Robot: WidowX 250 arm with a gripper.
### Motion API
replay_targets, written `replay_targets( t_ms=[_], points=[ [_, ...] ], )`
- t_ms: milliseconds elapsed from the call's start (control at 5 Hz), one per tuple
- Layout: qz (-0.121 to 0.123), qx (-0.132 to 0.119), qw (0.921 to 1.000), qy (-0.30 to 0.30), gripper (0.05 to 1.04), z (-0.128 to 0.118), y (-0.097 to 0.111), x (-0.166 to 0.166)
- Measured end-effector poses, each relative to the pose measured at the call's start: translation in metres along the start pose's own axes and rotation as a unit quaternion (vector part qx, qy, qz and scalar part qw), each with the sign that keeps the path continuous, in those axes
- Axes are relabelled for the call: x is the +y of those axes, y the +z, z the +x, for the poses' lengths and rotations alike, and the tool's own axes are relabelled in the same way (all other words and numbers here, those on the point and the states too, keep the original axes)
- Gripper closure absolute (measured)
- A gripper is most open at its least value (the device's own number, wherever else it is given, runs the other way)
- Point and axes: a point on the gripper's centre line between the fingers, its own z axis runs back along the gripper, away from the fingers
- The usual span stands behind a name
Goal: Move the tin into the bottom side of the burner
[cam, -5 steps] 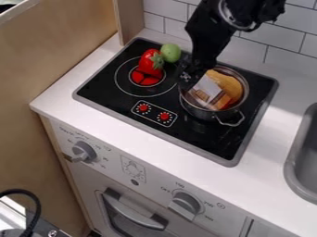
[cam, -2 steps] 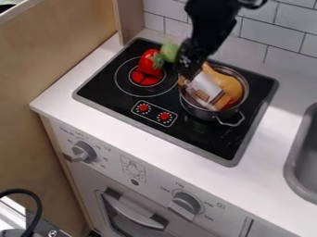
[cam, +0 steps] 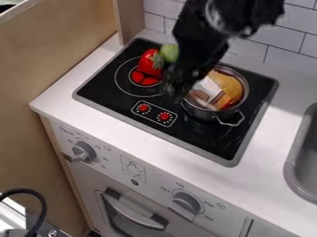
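My gripper [cam: 176,85] hangs over the middle of the stove top, at the left rim of the metal pot, and hides part of that rim. The metal pot [cam: 208,113] sits on the right side of the black burner plate [cam: 93,92]. Inside it lies a tin-like item [cam: 206,90] with a pale label, tilted, beside a yellow-orange food piece [cam: 229,86]. Whether the gripper touches the pot or the tin cannot be told.
A red pepper [cam: 149,63] and a green round toy [cam: 168,53] stand at the back left of the stove. Red burner knobs [cam: 164,116] are printed to the left of the pot. A grey sink [cam: 303,157] lies at the right, and a tiled wall rises behind.
The gripper has moved left and lower in view, from the back left of the pot to beside its left rim. The pot and its contents look unmoved.
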Motion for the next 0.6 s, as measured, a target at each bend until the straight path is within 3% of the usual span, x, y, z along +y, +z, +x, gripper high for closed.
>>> replay_targets(
  t_ms=[400,600],
  points=[
    [-0.053,0.007,0.9985,0.014,0.084,-0.008,-0.02,-0.007],
    [-0.065,0.008,0.9978,0.014,0.084,-0.009,-0.028,-0.008]
  ],
)
